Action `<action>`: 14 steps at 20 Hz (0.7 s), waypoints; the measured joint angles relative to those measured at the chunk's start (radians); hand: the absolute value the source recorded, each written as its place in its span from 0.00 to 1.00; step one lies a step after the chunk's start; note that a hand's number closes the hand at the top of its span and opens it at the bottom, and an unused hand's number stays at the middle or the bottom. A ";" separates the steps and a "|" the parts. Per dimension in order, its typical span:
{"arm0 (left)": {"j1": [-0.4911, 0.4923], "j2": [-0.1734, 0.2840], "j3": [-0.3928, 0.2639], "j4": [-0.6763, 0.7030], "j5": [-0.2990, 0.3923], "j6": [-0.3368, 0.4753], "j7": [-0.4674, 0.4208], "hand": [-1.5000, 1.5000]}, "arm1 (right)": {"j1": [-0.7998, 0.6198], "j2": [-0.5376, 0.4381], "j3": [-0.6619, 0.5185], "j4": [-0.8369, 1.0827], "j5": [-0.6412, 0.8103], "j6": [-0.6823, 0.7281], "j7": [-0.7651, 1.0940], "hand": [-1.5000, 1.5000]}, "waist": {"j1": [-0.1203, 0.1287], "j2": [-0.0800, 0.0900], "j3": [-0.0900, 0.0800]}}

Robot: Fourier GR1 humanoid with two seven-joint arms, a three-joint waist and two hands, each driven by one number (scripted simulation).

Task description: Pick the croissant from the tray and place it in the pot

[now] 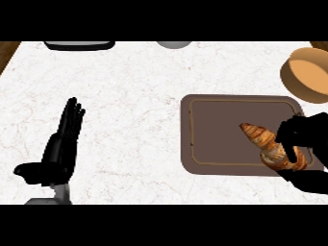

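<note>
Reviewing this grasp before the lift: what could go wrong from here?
1. The right hand curls round only the near end of the croissant; the long free end could swing or slip during the lift.
2. The croissant lies near the tray corner, so a low carry might catch the rim.
3. The pot sits partly out of view at the counter's far right edge; a poor release could miss its opening.

light: even, bright | shadows: faint, soft | glare: none visible
</note>
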 measured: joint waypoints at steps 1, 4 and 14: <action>0.009 -0.002 -0.006 -0.017 -0.004 0.003 0.006 0.50 | -0.008 -0.006 -0.029 -0.023 -0.015 0.012 0.016 1.00 | 0.001 0.000 0.000; 0.012 0.001 -0.002 -0.033 -0.003 -0.001 0.017 0.50 | -0.028 -0.011 -0.095 -0.062 -0.034 0.029 0.074 1.00 | 0.004 0.000 0.000; -0.001 -0.002 0.006 -0.044 -0.007 -0.014 0.035 0.50 | -0.206 -0.082 -0.269 0.119 -0.060 0.030 0.166 1.00 | 0.013 0.003 0.000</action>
